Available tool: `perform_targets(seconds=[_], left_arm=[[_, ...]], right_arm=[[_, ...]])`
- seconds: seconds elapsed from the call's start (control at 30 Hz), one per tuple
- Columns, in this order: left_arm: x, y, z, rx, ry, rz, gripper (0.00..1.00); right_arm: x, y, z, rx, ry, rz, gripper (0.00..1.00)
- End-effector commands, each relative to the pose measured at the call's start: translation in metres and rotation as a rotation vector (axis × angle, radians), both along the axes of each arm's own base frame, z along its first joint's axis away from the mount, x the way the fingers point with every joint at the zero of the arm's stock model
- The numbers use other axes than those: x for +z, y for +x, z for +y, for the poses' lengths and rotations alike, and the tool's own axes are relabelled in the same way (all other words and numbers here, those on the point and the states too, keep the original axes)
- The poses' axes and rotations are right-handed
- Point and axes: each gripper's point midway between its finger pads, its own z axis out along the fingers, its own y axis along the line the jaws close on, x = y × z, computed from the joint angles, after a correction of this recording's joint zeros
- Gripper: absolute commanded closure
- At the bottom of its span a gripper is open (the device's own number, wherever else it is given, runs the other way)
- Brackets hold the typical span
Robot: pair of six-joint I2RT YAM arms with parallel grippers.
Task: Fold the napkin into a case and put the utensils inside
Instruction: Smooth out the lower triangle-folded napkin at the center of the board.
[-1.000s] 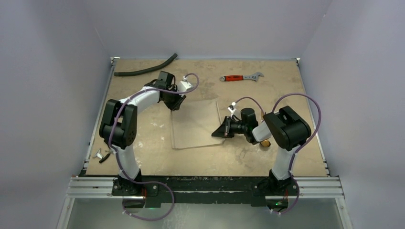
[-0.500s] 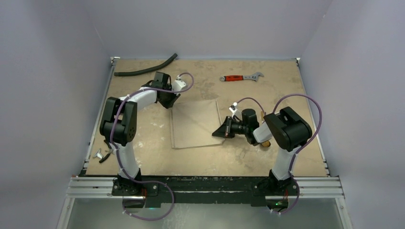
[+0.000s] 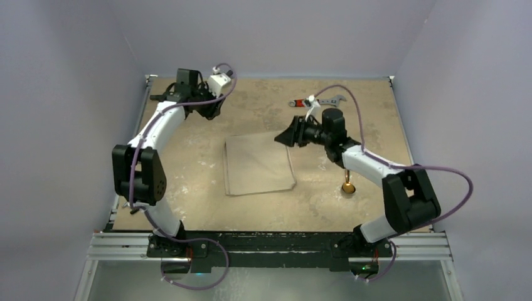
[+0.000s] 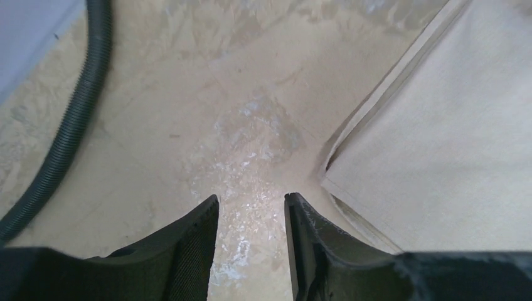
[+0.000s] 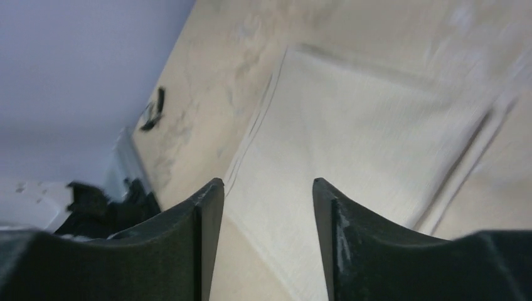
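1. The napkin (image 3: 259, 163) is a soft, plain cream cloth. It lies flat in the middle of the surface (image 3: 263, 100).
2. The napkin is folded. In the left wrist view its edges show thin layers stacked one on another.
3. It looks nearly square, so it has no clear long side. Its edges run almost in line with the edges of the surface, turned just a little.
4. The surface is tan and worn, with pale scuffed patches.
5. A shiny gold spoon (image 3: 347, 187) lies to the right of the napkin, not touching it. Its small round bowl points to the near edge. Its thin handle runs away from us and goes under the right arm.
6. The left gripper (image 4: 251, 204) is above the bare surface, just off a corner of the napkin. Its black jaws are apart, with nothing between them.
7. The right gripper (image 5: 266, 188) is by the far right corner of the napkin. Its jaws are apart too, and hold nothing.
8. A black ribbed hose (image 4: 75, 119) curves along the far left.
9. A wrench (image 3: 301, 103) with a red handle lies at the far side.
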Motion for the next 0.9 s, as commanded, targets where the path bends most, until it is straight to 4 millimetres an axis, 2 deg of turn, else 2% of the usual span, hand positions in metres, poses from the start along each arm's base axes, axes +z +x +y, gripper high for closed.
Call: perform_targets(seconds=[0.0, 0.03, 0.07, 0.1, 0.13, 0.2, 0.27, 0.33, 0.4, 0.53, 0.6, 0.63, 0.7, 0.73, 0.8, 0.87], left_arm=[[0.057, -0.041, -0.029, -0.184, -0.169, -0.006, 0.55], [0.055, -0.062, -0.042, -0.283, -0.198, 0.021, 0.55], [0.047, -0.084, -0.054, -0.369, -0.209, 0.044, 0.55], [0.035, -0.103, -0.063, -0.426, -0.184, 0.055, 0.55], [0.021, -0.12, -0.073, -0.479, -0.127, 0.055, 0.55], [-0.006, -0.148, -0.081, -0.546, -0.039, 0.051, 0.54], [-0.018, -0.161, -0.081, -0.572, -0.025, 0.055, 0.54], [-0.023, -0.163, -0.076, -0.574, 0.004, 0.042, 0.54], [-0.023, -0.163, -0.071, -0.581, 0.03, 0.013, 0.53], [-0.003, -0.152, -0.07, -0.577, 0.057, -0.086, 0.51], [0.01, -0.141, -0.068, -0.552, 0.076, -0.133, 0.5], [0.016, -0.131, -0.066, -0.508, 0.079, -0.16, 0.44], [0.016, -0.105, -0.052, -0.342, 0.115, -0.19, 0.38], [0.008, -0.102, -0.044, -0.334, 0.146, -0.165, 0.37], [-0.007, -0.113, -0.036, -0.421, 0.167, -0.052, 0.35], [-0.011, -0.132, -0.039, -0.515, 0.146, 0.024, 0.34]], right_arm=[[0.06, 0.034, -0.023, -0.093, -0.19, -0.253, 0.32], [0.082, 0.043, -0.027, -0.143, -0.182, -0.32, 0.23], [0.1, 0.059, -0.036, -0.247, -0.176, -0.349, 0.08], [0.109, 0.067, -0.04, -0.293, -0.162, -0.34, 0.02], [0.117, 0.073, -0.041, -0.31, -0.154, -0.349, 0.01], [0.123, 0.087, -0.041, -0.341, -0.131, -0.349, 0.01], [0.131, 0.1, -0.037, -0.328, -0.145, -0.375, 0.01], [0.145, 0.121, -0.052, -0.381, -0.318, -0.495, 0.01], [0.159, 0.127, -0.068, -0.453, -0.444, -0.587, 0.01], [0.188, 0.119, -0.103, -0.549, -0.565, -0.741, 0.01], [0.195, 0.121, -0.119, -0.619, -0.619, -0.77, 0.01], [0.196, 0.125, -0.126, -0.656, -0.644, -0.76, 0.01], [0.188, 0.129, -0.124, -0.623, -0.67, -0.711, 0.01], [0.189, 0.126, -0.115, -0.566, -0.657, -0.705, 0.01], [0.186, 0.114, -0.098, -0.434, -0.626, -0.71, 0.01], [0.182, 0.104, -0.098, -0.397, -0.642, -0.743, 0.01]])
